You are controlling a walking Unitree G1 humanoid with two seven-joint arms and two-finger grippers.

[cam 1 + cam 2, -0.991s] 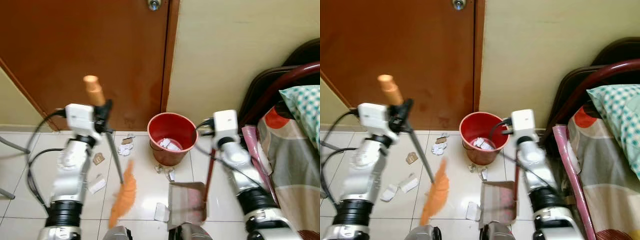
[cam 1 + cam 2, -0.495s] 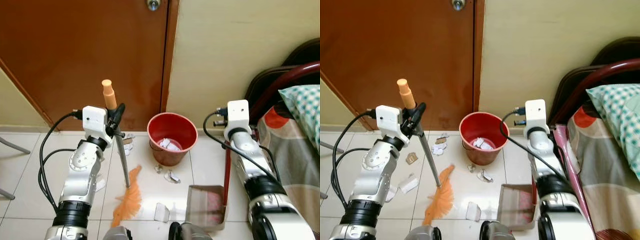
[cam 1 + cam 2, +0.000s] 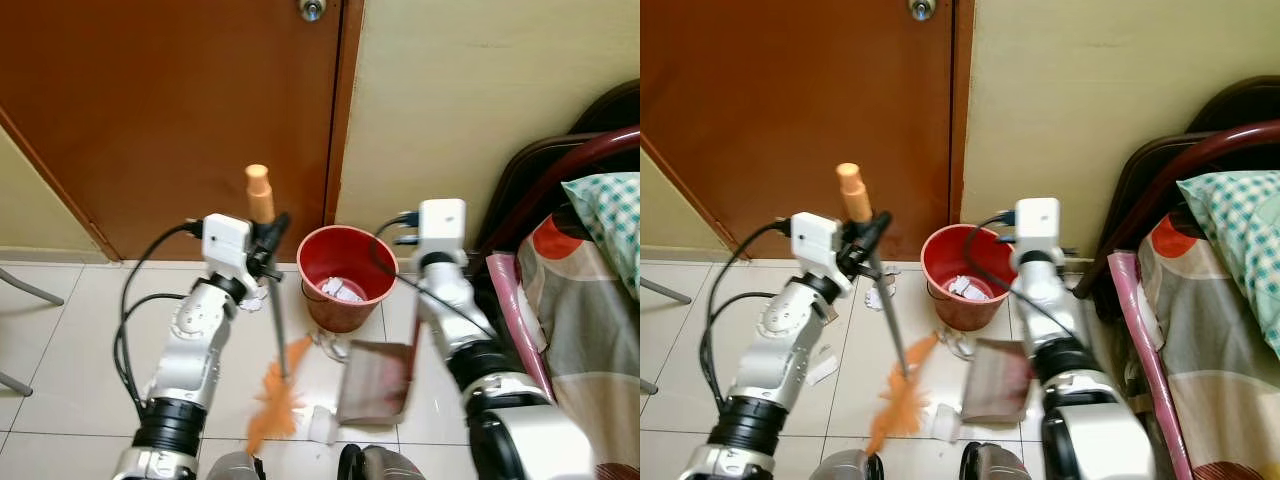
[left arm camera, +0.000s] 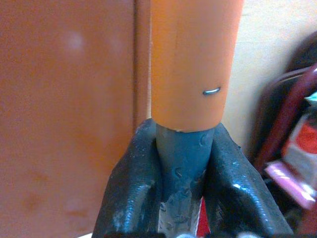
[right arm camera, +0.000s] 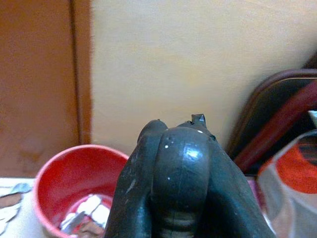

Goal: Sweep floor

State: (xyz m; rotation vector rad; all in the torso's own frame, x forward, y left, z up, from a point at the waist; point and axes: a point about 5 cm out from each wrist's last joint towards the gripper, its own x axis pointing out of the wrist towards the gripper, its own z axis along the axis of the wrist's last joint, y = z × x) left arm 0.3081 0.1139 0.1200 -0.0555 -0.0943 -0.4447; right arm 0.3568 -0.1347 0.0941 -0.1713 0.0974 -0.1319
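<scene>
A: Tiled floor (image 3: 60, 340) below a brown door (image 3: 170, 110); red bucket (image 3: 343, 270) mid-frame, paper scraps (image 3: 320, 428) lower centre.

B: Broom (image 3: 272, 340)?

A: Left gripper (image 3: 268, 238) jaws clamped on its shaft, orange bristles on tiles. Left wrist confirms fingers (image 4: 129, 198) hugging shaft.

B: Right?

A: Right gripper (image 5: 171, 163) jaws look closed; dustpan (image 3: 375, 383) below the bucket.

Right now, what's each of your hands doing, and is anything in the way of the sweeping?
Left gripper shut on broom. Right gripper shut, arm by dustpan. Broom's orange bristles beside paper scrap. Red bucket stands close behind.
</scene>
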